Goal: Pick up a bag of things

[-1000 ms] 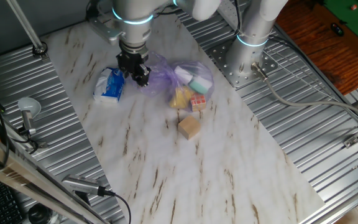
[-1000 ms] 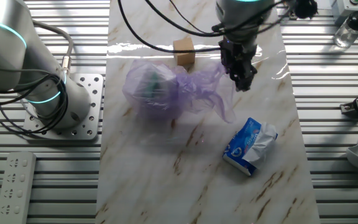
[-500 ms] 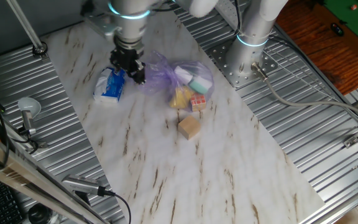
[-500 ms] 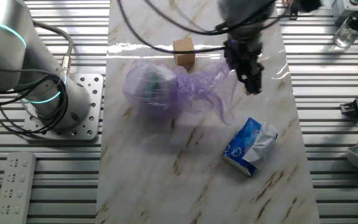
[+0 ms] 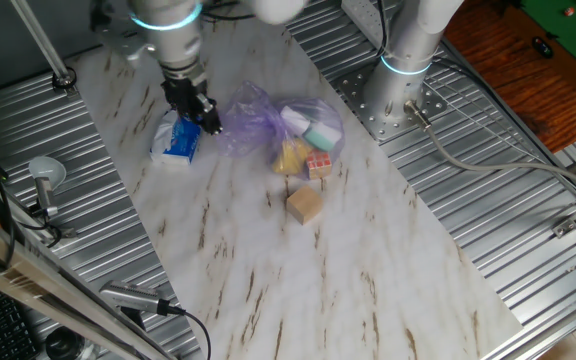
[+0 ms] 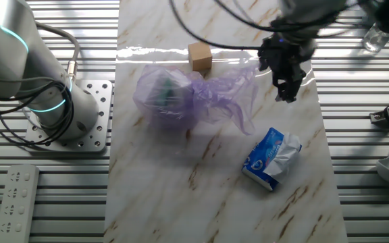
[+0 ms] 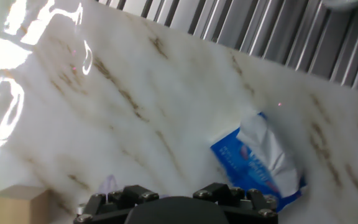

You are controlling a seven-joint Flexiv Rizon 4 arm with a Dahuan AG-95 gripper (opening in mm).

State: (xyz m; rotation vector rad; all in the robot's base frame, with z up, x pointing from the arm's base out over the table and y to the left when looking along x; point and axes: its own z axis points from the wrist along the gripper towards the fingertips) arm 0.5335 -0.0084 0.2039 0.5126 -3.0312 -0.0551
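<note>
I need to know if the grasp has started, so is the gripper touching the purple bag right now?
Cannot tell. In the other fixed view the gripper sits beside the bag of things, at its loose right edge, with no plain gap or contact. One fixed view overlaps them too.

A white marble-patterned board with brown veining lies across a ribbed metal table. Reddish wooden flooring shows past the table's far right corner, and bright glare marks the board's edge in the other fixed view.
</note>
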